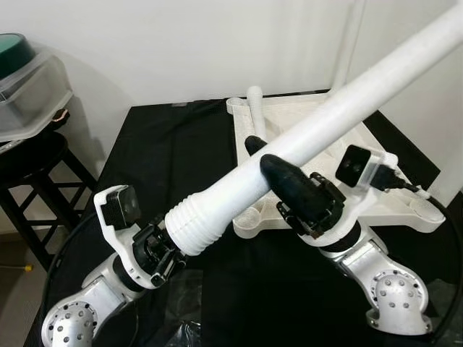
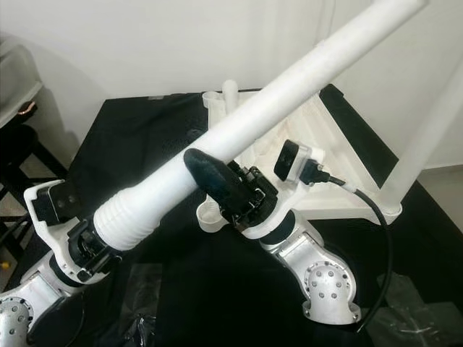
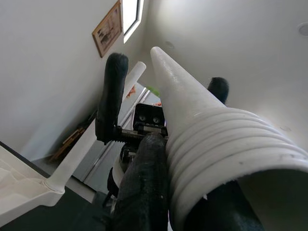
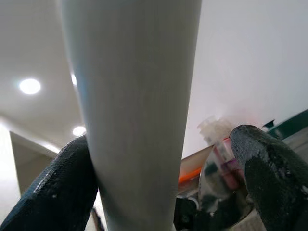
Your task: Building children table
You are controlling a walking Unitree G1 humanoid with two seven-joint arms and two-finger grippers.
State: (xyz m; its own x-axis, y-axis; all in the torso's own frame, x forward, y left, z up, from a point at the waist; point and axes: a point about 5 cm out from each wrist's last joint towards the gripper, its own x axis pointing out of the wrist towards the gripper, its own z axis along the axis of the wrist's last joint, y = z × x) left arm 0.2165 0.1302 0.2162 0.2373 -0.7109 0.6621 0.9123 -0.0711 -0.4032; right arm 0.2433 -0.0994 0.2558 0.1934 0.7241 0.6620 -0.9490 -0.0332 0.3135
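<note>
left gripper — clamped on wall of leg's end; right gripper — open round leg

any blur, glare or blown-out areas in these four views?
Left eye view: sharp, though the white table leg nearly merges with the pale wall. Right eye view: equally sharp, the black table cover swallows shadow detail. Left wrist view: window top blown out, the leg's threaded end soft up close. Right wrist view: leg blurred, ceiling lights flare.

Bright, even indoor light; ceiling spots glow overhead. Head views are sharp, the close leg is blurred.
</note>
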